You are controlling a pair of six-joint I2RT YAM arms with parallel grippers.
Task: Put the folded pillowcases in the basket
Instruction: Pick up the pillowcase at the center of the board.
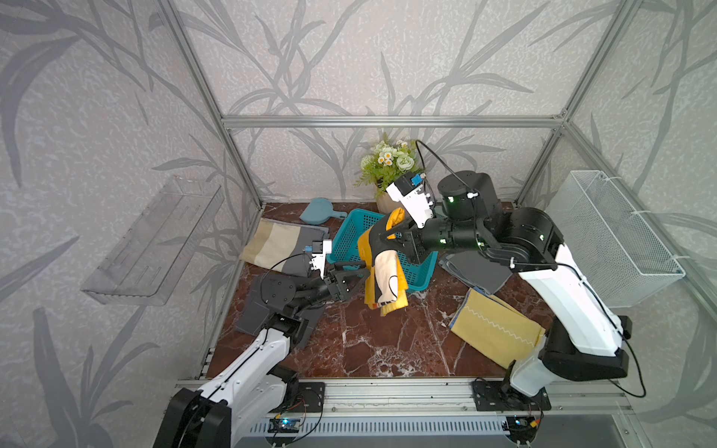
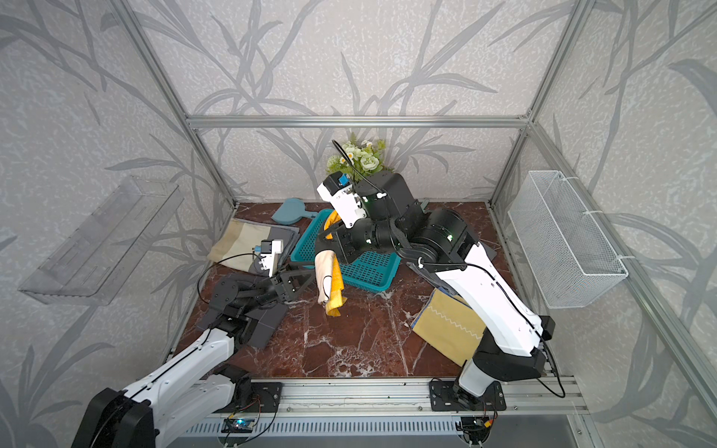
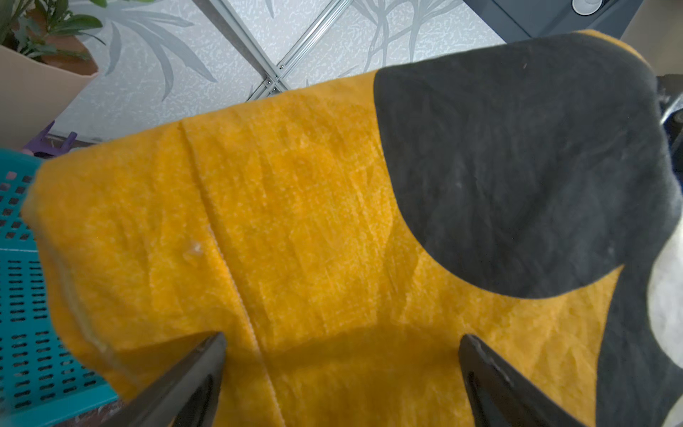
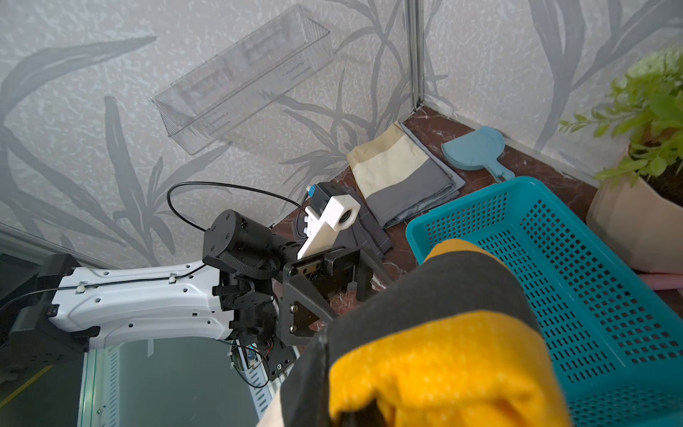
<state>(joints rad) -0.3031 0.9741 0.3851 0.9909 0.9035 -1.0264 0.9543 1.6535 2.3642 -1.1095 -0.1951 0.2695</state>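
The folded pillowcase (image 1: 384, 271) (image 2: 329, 271), orange with black and cream patches, hangs in the air over the near left corner of the teal perforated basket (image 1: 349, 236) (image 2: 368, 271). My right gripper (image 1: 382, 236) (image 2: 326, 236) is shut on its upper fold, and the cloth drapes over the fingers. In the right wrist view the pillowcase (image 4: 425, 351) hides the jaws, with the basket (image 4: 554, 258) just beyond. My left gripper (image 1: 361, 277) (image 2: 312, 275) stands open right beside the hanging cloth. In the left wrist view the gripper (image 3: 342, 338) faces the orange fabric (image 3: 295, 222), with nothing clamped between its fingers.
On the marble floor lie a beige-and-grey folded cloth (image 1: 279, 244), a dark grey one (image 1: 264, 306) under the left arm, a grey one (image 1: 481, 271) and a yellow one (image 1: 496, 329). A blue paddle (image 1: 320, 211) and a flower pot (image 1: 388, 166) stand at the back. A wire basket (image 1: 613, 240) and a clear tray (image 1: 155, 244) hang on the walls.
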